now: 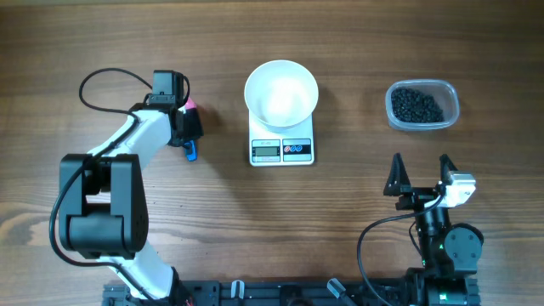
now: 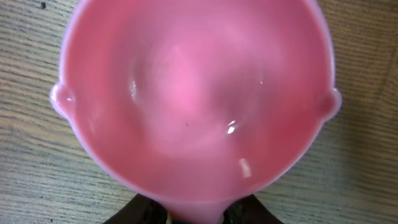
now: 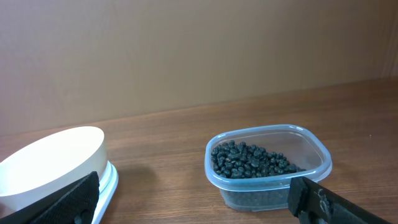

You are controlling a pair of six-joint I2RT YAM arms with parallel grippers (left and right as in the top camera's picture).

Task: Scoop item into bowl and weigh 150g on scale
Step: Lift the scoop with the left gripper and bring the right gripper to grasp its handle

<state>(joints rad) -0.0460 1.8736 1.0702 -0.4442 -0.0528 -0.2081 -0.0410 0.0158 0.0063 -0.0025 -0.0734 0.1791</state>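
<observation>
Overhead: bowl [image 1: 281, 92] sits on the scale [image 1: 281, 150] for weighing; left of the scale, left gripper [image 1: 185, 127] straddles the pink scoop [image 2: 196, 99], grip impossible to tell; right gripper [image 1: 420, 166] hangs jaws apart; beans [image 1: 417, 105] lie in a tub [image 1: 456, 98] right of the scale.

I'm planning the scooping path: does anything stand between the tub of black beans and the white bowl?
Nothing visible does: only bare table lies between the beans and the bowl on the scale.

White-and-black left arm [image 1: 140, 140], looping black cable [image 1: 109, 72]
</observation>
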